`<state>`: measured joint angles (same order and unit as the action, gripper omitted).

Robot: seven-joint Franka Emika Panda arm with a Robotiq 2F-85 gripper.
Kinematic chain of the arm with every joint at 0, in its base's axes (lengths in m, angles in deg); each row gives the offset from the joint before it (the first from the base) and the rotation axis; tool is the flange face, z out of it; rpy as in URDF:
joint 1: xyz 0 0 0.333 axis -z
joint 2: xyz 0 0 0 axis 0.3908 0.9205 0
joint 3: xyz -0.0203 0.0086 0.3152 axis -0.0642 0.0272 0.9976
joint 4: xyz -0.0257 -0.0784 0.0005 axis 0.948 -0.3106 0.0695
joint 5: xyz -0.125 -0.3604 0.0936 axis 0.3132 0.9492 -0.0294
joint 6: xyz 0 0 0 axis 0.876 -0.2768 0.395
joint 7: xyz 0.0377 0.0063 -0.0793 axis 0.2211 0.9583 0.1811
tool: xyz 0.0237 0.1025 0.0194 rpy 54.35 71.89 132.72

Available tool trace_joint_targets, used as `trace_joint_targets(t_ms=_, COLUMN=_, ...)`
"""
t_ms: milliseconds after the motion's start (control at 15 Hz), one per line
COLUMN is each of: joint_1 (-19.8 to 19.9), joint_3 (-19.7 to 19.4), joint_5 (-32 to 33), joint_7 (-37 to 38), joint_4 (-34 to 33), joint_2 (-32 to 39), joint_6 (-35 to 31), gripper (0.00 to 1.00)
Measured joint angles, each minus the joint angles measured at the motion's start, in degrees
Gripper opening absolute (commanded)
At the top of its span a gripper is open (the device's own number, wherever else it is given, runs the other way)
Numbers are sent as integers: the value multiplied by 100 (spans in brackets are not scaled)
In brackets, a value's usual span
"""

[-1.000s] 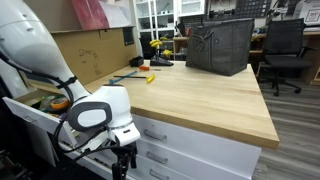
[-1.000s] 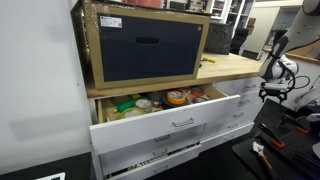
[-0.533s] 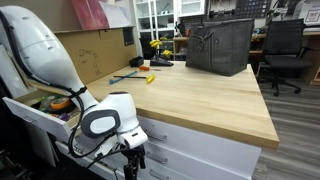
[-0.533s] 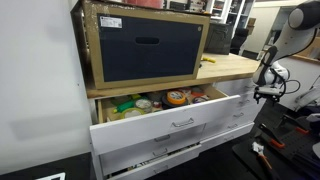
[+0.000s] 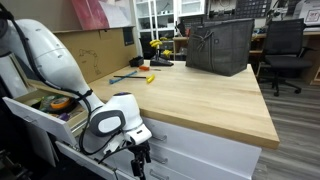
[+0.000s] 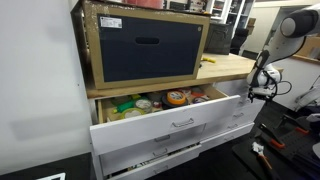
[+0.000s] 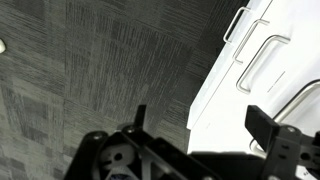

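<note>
Hand point(image 5: 140, 168) of the arm, pointing down in front of the white cabinet and below the edge of the desk point(image 5: 200, 95). Its two fingers point(image 7: 140, 112) stand well apart with nothing between them; the wrist view shows dark grey floor point(image 7: 90, 70) and white cabinet front in the gap. The closed drawer fronts point(image 5: 195, 152) lie just beside the hand, not touching it. Their wire handles point(image 7: 262, 55) appear at the right of the wrist view, one above another. In an exterior view the hand point(image 6: 258, 92) hangs near the far end of the cabinet, level with the upper drawers. The open drawer point(image 6: 170, 122) is pulled out well apart from the hand and holds assorted items, among them a round orange roll point(image 6: 178, 97). A dark bin point(image 5: 220, 45) stands at the far end of the desk, and small tools point(image 5: 140, 75) lie near its rear edge.
</note>
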<state>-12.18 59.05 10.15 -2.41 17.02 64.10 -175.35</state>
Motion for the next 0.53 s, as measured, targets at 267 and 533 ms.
trace_joint_targets(t_ms=267, joint_1=-26, joint_3=-10, joint_5=-59, joint_7=1, joint_4=-182, joint_2=145, joint_6=-15, gripper=100)
trace_joint_targets(t_ms=533, joint_1=-30, joint_3=-40, joint_5=-84, joint_7=1, joint_4=-274, joint_2=292, joint_6=-82, gripper=100)
